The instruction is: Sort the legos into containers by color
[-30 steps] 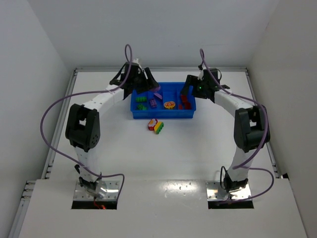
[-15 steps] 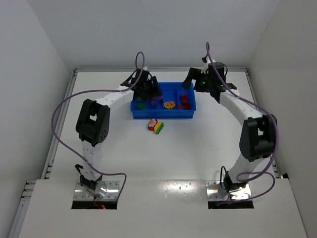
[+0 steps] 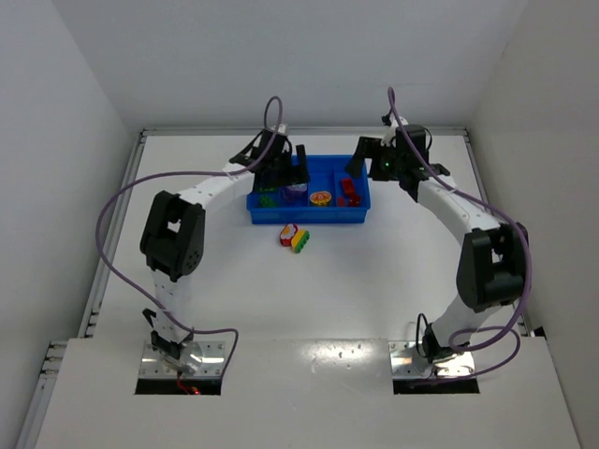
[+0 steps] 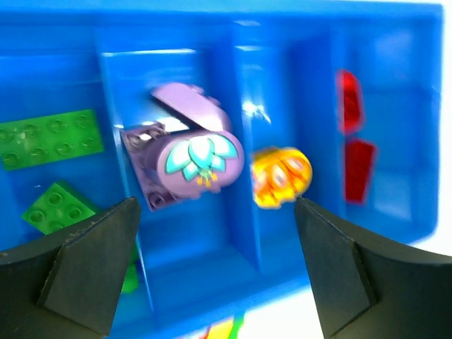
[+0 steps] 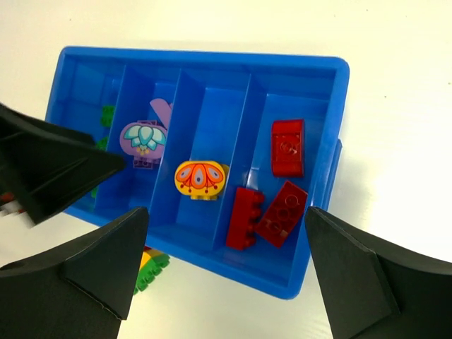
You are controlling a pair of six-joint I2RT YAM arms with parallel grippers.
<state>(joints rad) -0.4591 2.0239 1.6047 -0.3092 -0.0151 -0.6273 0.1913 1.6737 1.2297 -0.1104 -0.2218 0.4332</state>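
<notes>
The containers are four compartments of a blue tray. From the left they hold green legos, a purple flower-printed lego, a yellow patterned lego and three red legos. My left gripper hovers open just over the purple compartment, and the purple lego lies free between its fingers. My right gripper stands open and empty above the tray's right end.
A loose stack of red, yellow and green legos lies on the white table just in front of the tray. Grey walls close in the table on the left, right and back.
My left gripper came down over the tray, opened and let the purple lego go into its compartment. My right gripper rose slightly and stayed open.
</notes>
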